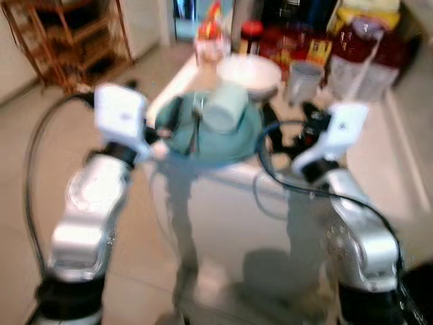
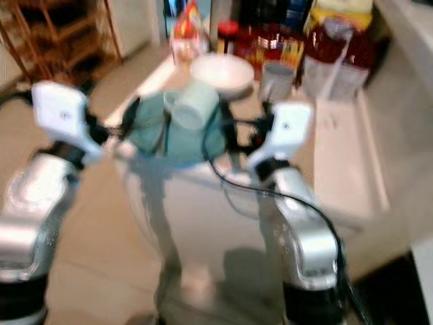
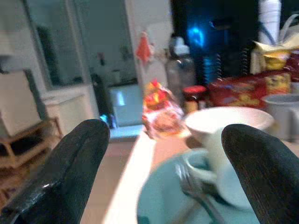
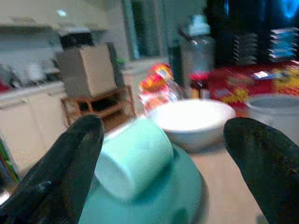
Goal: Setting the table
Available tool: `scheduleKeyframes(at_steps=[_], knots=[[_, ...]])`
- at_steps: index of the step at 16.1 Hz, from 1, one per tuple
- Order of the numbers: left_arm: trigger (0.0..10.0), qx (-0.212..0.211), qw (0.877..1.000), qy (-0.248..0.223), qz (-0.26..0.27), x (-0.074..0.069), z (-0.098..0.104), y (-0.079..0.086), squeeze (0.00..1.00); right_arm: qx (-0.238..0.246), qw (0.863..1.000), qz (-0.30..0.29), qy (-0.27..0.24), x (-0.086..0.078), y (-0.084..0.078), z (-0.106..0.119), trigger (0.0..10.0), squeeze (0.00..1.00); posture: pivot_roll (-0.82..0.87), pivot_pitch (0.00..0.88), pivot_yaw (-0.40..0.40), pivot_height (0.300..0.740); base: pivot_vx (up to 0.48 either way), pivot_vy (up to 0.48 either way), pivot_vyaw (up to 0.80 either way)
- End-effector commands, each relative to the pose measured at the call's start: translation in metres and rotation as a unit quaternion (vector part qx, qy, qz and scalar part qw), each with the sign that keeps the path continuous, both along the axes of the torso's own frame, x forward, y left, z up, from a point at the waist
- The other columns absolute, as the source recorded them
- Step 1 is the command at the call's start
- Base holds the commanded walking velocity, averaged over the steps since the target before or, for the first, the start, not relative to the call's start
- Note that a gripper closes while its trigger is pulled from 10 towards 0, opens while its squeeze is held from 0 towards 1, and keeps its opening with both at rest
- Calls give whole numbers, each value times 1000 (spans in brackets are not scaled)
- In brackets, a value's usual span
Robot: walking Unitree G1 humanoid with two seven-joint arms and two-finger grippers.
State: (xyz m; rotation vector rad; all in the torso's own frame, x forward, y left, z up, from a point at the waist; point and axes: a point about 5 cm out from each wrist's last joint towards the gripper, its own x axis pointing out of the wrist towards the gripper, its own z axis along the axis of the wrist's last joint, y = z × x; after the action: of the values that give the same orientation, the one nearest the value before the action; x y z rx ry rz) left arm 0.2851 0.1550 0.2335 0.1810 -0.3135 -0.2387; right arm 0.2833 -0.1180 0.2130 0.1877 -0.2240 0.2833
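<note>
Teal plate (image 1: 233, 145): sits at the near edge of the pale surface (image 1: 379, 159), between the two grippers, slightly overhanging the edge toward the robot.
Left gripper (image 1: 169, 122): at the plate's left rim, jaws apart, one black finger (image 3: 60, 172) on each side of the wrist view with the plate's rim low between them.
Right gripper (image 1: 270, 132): at the plate's right rim, jaws apart, black fingers (image 4: 60, 172) wide with the plate and mug between them in the wrist view.
Contact: blurred, cannot tell whether either gripper touches the rim.
Mug (image 4: 133, 163): one, pale mint green, lying on its side on the plate, open mouth toward the robot.
Fork (image 3: 196, 191): one, metallic, lying on the plate just beside the mug, tines toward the far side.
Count on plate: one mug, one fork.
White bowl (image 1: 249, 71): one, upright, just behind the plate on the surface.
Grey cup (image 1: 303, 80): one, upright, to the right of the bowl.
Look of plate: round, shallow, plain teal, glossy, no pattern visible.
Behind: red packets and a red-lidded jar (image 1: 252, 35) crowded along the far edge, too blurred to count.
Snack bag (image 3: 161, 116): red and yellow, near the far left corner.
Wooden shelf (image 1: 71, 40): on the floor, well apart to the left.
Sharpness: head views blurred.
</note>
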Motion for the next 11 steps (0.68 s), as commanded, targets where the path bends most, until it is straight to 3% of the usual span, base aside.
scheduleKeyframes(at_steps=[1, 5, 6, 9, 10, 11], knots=[[10000, 0, 1000, -7, -30, -2, 3, -12, 0, -3, 1000, -24, -3, 0, -12, -1, 10000, 0, 114, 34, -19, 740, 435, 0, 0], [10000, -4, 999, -2, -49, -4, 1, -17, 0, -16, 998, -59, -14, -4, -20, 1, 10000, 0, 115, 28, -21, 740, 93, 0, 0], [10000, -8, 998, -3, -57, -5, 2, -18, 0, -37, 995, -91, -10, -5, -26, 0, 10000, 0, 113, 28, -21, 740, 0, 0, 0], [10000, -11, 992, -14, -128, -15, 5, -30, 0, -75, 983, -169, 23, 4, -45, -7, 10000, 0, 114, 33, -22, 740, 0, 0, 0], [10000, -9, 989, -16, -147, -19, 6, -34, 0, -81, 981, -177, 26, 7, -46, -7, 10000, 973, 115, 35, -23, 740, 0, 0, 0], [10000, -9, 988, -15, -153, -20, 5, -34, 0, -79, 979, -183, 29, 8, -47, -6, 10000, 973, 115, 35, -23, 740, 0, 0, 0]])
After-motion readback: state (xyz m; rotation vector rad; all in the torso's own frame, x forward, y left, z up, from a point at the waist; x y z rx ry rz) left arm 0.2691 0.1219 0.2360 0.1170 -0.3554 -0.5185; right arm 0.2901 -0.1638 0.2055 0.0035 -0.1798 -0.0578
